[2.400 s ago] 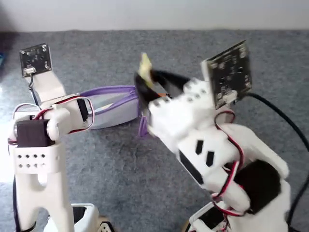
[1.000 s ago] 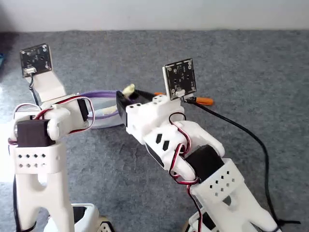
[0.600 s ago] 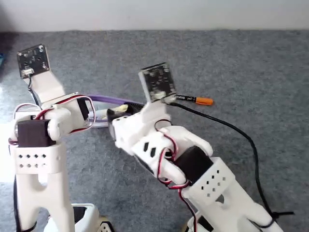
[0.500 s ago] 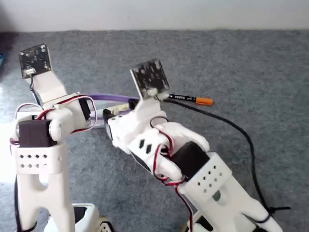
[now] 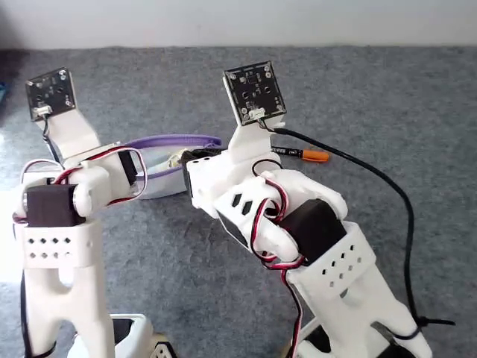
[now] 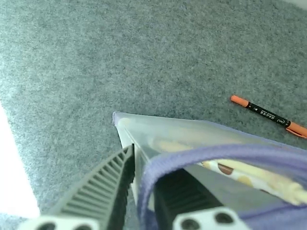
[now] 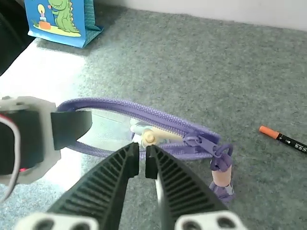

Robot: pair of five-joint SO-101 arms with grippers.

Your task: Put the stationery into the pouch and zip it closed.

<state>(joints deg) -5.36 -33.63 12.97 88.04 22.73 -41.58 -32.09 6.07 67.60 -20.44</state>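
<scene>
A clear pouch [image 5: 168, 179] with a purple zipper rim lies open on the grey carpet. My left gripper [image 5: 133, 170] is shut on its rim near one end; in the left wrist view the fingers [image 6: 144, 165] clamp the purple edge of the pouch [image 6: 192, 139]. A yellowish spotted item [image 6: 240, 175] lies inside. My right gripper [image 7: 140, 147] hovers over the pouch [image 7: 110, 134], fingers together with nothing between them, a cream item [image 7: 149, 138] just past the tips under the rim. The zipper pull [image 7: 218, 153] sits at the far end. An orange pen [image 5: 302, 154] lies on the carpet beyond the right arm.
A blue dinosaur-print bag [image 7: 64, 19] stands past the pouch beside a white surface [image 7: 29, 72]. The right arm's black cable [image 5: 395, 201] trails across the carpet. Grey carpet [image 5: 387, 97] lies open around the orange pen [image 7: 283, 139].
The right arm swung left with a yellow item, dipped its gripper into the pouch mouth, then pulled back a little; the item now lies in the pouch. The left arm held still.
</scene>
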